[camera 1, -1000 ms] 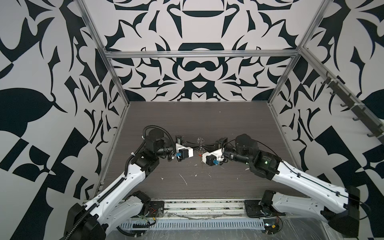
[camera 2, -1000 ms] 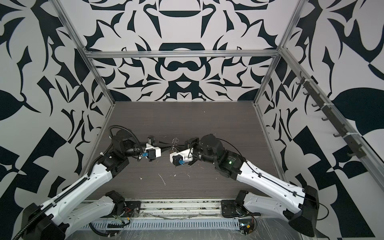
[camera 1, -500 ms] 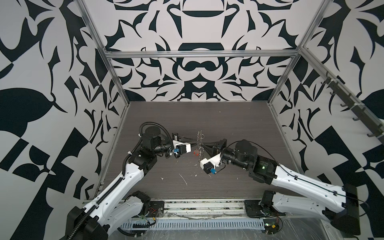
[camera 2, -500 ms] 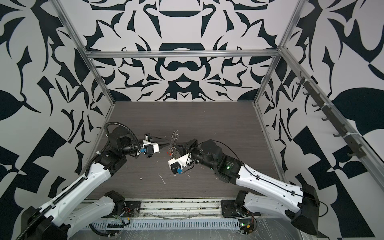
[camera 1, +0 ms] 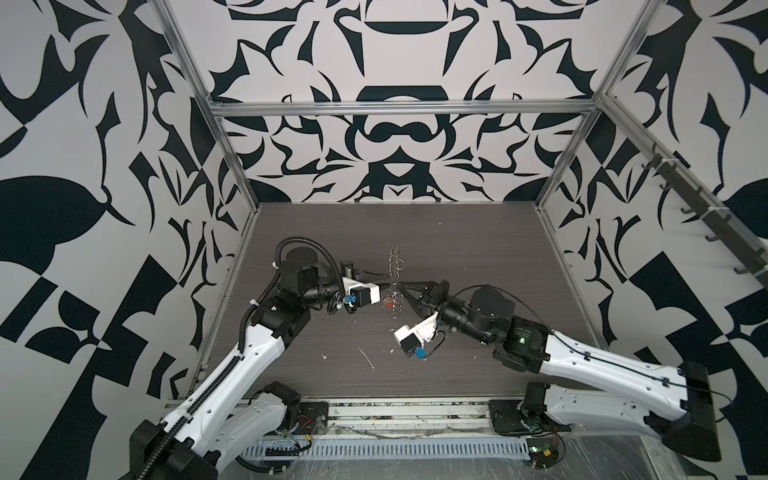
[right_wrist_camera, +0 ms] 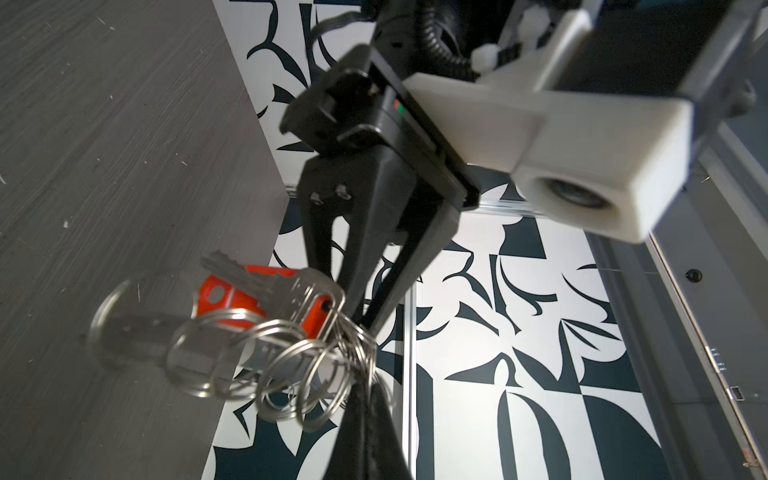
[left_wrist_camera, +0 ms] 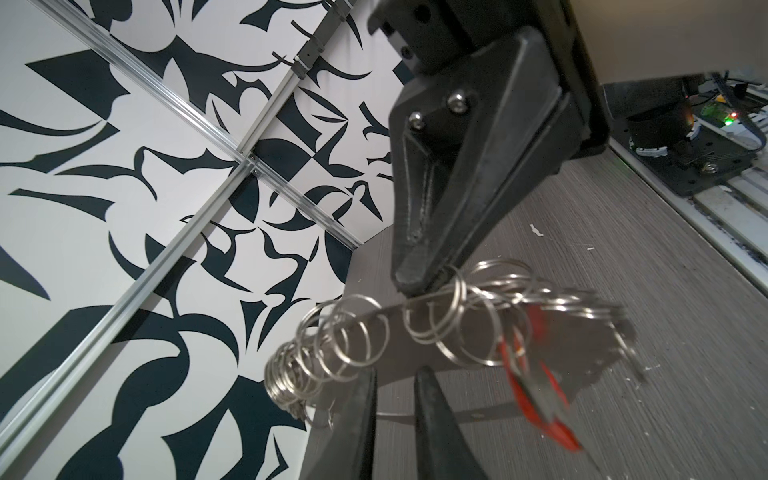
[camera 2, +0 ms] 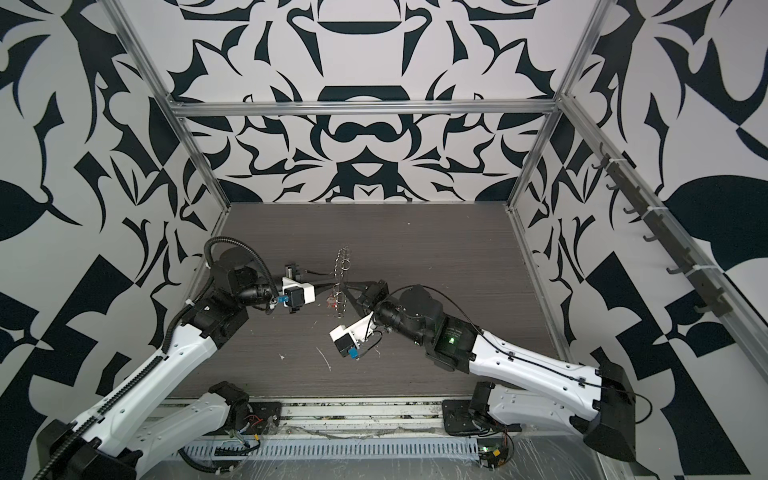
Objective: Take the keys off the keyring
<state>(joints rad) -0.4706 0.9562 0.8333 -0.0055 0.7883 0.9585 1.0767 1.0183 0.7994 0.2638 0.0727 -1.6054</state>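
Keyring [right_wrist_camera: 354,337] lifted higher, right gripper [left_wrist_camera: 419,279] clamped on it, left gripper [left_wrist_camera: 395,376] slightly apart, seemingly empty.

The bench [camera 1: 457,232] is dark grey with a fine wood grain. Small white scraps [camera 1: 367,358] lie scattered toward its front edge.

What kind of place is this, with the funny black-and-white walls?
Probably a robot testing booth: two robot arms bolted by a dark table, with patterned walls on a metal frame.
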